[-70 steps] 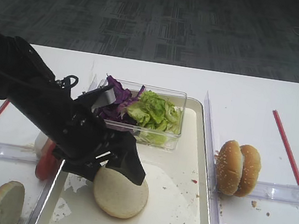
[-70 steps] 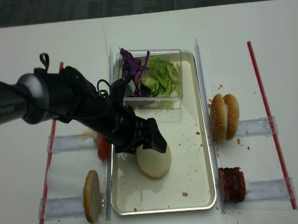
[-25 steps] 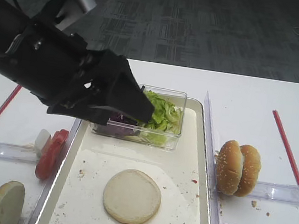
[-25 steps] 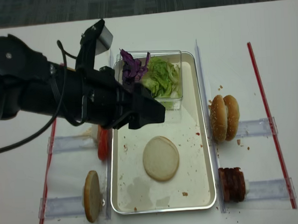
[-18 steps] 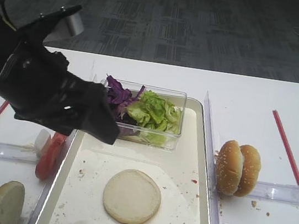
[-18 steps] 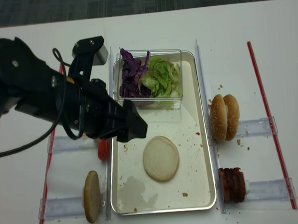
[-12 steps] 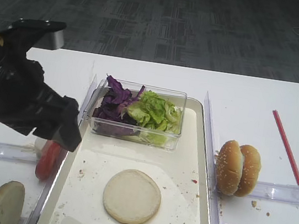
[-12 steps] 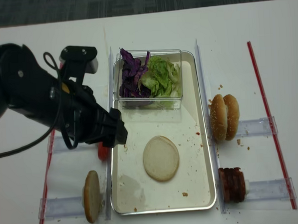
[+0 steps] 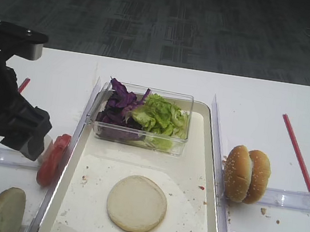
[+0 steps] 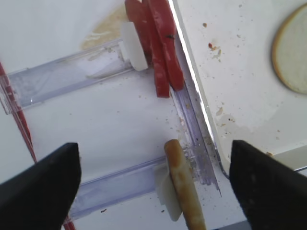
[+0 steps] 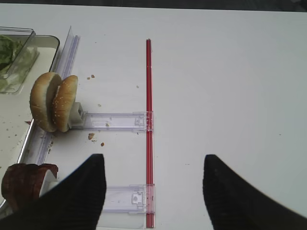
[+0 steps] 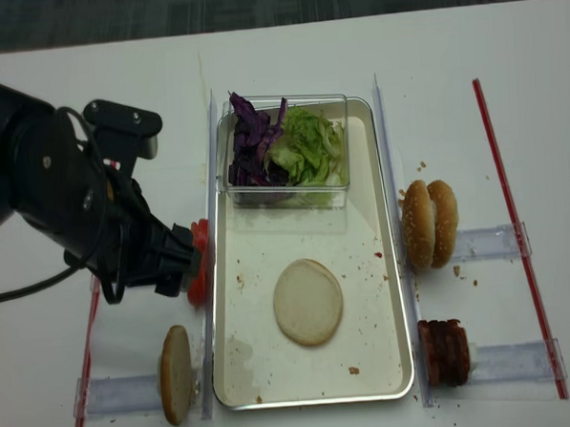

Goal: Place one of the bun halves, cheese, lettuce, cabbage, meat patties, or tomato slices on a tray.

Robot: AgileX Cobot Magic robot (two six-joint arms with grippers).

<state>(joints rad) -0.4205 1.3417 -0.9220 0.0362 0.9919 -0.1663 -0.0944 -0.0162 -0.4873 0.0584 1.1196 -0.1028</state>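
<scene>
— Bun half (image 9: 137, 203), where did it lie?

— Flat on the tray (image 9: 203, 175), cut face up, in front of the clear box (image 9: 143, 118) holding cabbage (image 9: 117, 102) and lettuce (image 9: 159, 115).

— And the grippers?

— The left gripper (image 10: 153, 184) hung with fingers wide apart over the tomato slices (image 10: 156, 43), holding nothing. The right gripper (image 11: 152, 191) was also spread wide over the bare table (image 11: 225, 86).

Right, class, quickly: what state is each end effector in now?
Left end effector: open, holding nothing.
Right end effector: open, holding nothing.

Sesame buns (image 11: 53, 101) beside red strip (image 11: 149, 129)
</scene>
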